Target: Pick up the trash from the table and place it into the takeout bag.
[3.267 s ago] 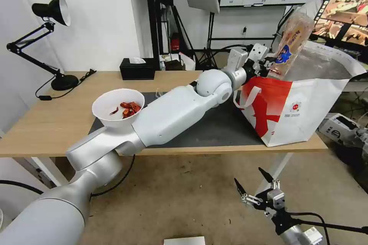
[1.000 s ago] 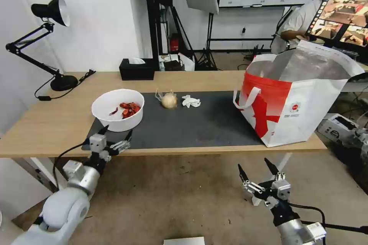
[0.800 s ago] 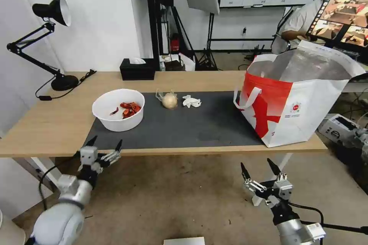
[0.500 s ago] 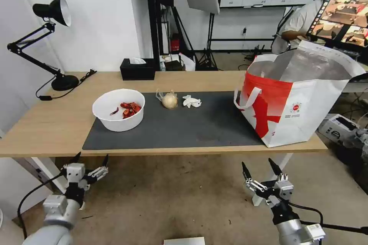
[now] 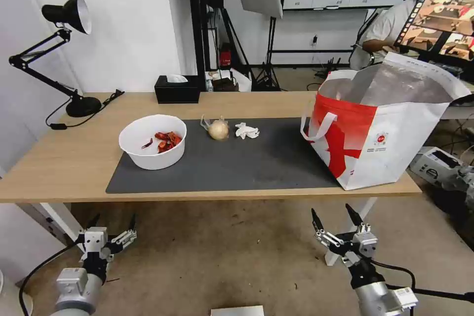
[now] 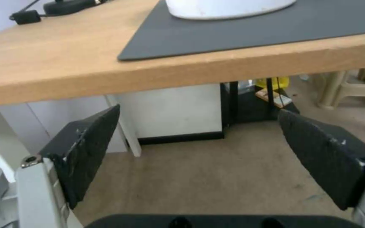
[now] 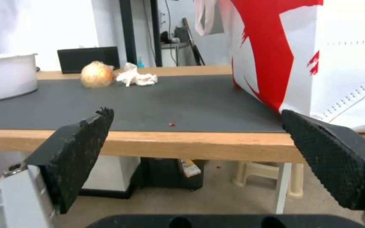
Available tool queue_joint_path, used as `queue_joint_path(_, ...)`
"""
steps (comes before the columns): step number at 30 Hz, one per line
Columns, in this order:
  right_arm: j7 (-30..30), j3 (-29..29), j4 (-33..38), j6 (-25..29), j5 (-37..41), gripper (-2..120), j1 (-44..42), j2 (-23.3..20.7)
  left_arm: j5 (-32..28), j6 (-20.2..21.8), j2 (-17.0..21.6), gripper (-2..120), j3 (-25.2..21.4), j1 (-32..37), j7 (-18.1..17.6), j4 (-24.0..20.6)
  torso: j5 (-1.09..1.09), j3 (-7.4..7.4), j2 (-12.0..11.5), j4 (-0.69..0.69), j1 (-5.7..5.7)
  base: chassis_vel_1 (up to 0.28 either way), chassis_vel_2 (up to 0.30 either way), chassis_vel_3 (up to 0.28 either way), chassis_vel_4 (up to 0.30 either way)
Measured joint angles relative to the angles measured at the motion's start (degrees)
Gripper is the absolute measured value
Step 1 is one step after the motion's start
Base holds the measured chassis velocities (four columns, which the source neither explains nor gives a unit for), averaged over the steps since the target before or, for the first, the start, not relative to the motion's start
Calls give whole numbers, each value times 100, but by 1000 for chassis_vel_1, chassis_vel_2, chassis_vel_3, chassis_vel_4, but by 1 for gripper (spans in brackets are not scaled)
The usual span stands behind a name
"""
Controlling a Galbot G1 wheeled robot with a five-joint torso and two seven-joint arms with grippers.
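The left arm has dropped away from the bag, where it held the clear packet a few seconds back, and now the left gripper [image 5: 112, 219] hangs below the table's [image 5: 74, 158] front edge at the mat's [image 5: 237, 163] left corner, fingers spread wide, nothing in them. The packet is out of sight.

The right gripper [image 5: 332, 215] sits low too, under the front edge near the bag [image 5: 395, 128], fingers apart and empty.

On the mat, the bowl [image 5: 152, 141] stands at the left end with red scraps inside. Past it, toward the back edge of the mat, lies the knotted bag [image 5: 217, 129] with its beige lump, and just beside that, on the bag's side, the tissue [image 5: 246, 131]. The two lie close; whether they touch, I cannot tell. The tote stands upright at the right end, mouth open, foil lining showing, one white handle drooping down its red face.

From the left wrist, the table edge runs overhead with the mat corner and the bowl's base above it. From the right wrist, the lump, tissue and bowl line up across the mat, with the bag's red-and-white side close by.

A tissue box [image 5: 177, 89] sits at the back of the table, a desk lamp [image 5: 66, 15] at the far left.
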Motion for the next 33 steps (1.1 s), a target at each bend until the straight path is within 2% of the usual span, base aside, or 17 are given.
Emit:
queue_joint_path(13, -24, -16, -13, 21, -16, 100, -47, -2, -61, -113, 37, 100, -19, -2, 65, 14, 0, 0, 0, 0, 0, 0, 0, 0, 0)
queue_joint_path(17, -26, -179, -20, -25, -17, 100, 65, -129, -61, -136, 40, 100, -19, -4, 71, 23, -1, 0, 0, -1, 0, 0, 0, 0, 0)
queue_joint_path(19, -27, -306, -54, -119, -15, 100, 225, -299, -61, -156, 48, 100, -19, -1, 73, 25, 0, 0, 0, 0, 0, 0, 0, 0, 0)
queue_joint_path(22, -38, -775, -138, -428, 139, 100, 778, -950, -59, -162, 40, 100, -18, -10, 76, -9, 1, 1, 0, 2, 0, 0, 0, 0, 0)
queue_joint_path(23, -38, -775, -138, -428, 139, 100, 778, -950, -59, -162, 40, 100, -18, -10, 76, -9, 1, 1, 0, 2, 0, 0, 0, 0, 0)
queue_joint_path(26, -42, -1221, -198, -636, 451, 100, 1382, -1482, -45, -151, 22, 100, -10, -14, 76, -63, 0, 1, 0, 0, 0, 0, 0, 0, 0)
queue_joint_path(27, -42, -1221, -198, -636, 451, 100, 1382, -1482, -45, -151, 22, 100, -10, -14, 76, -63, 0, 1, 0, 0, 0, 0, 0, 0, 0)
queue_joint_path(30, -42, -1729, -356, -790, 795, 100, 2286, -1900, -40, -140, 7, 100, -16, -12, 78, -81, 1, 1, 0, 1, 1, 0, 0, 0, 0)
queue_joint_path(31, -42, -1729, -356, -790, 795, 100, 2286, -1900, -40, -140, 7, 100, -16, -12, 78, -81, 1, 1, 0, 1, 1, 0, 0, 0, 0)
queue_joint_path(33, -4, -2021, -500, -877, 965, 100, 2808, -2026, -36, -135, -4, 100, -20, -12, 78, -82, 0, 1, 0, 2, 1, 0, 0, 0, 0)
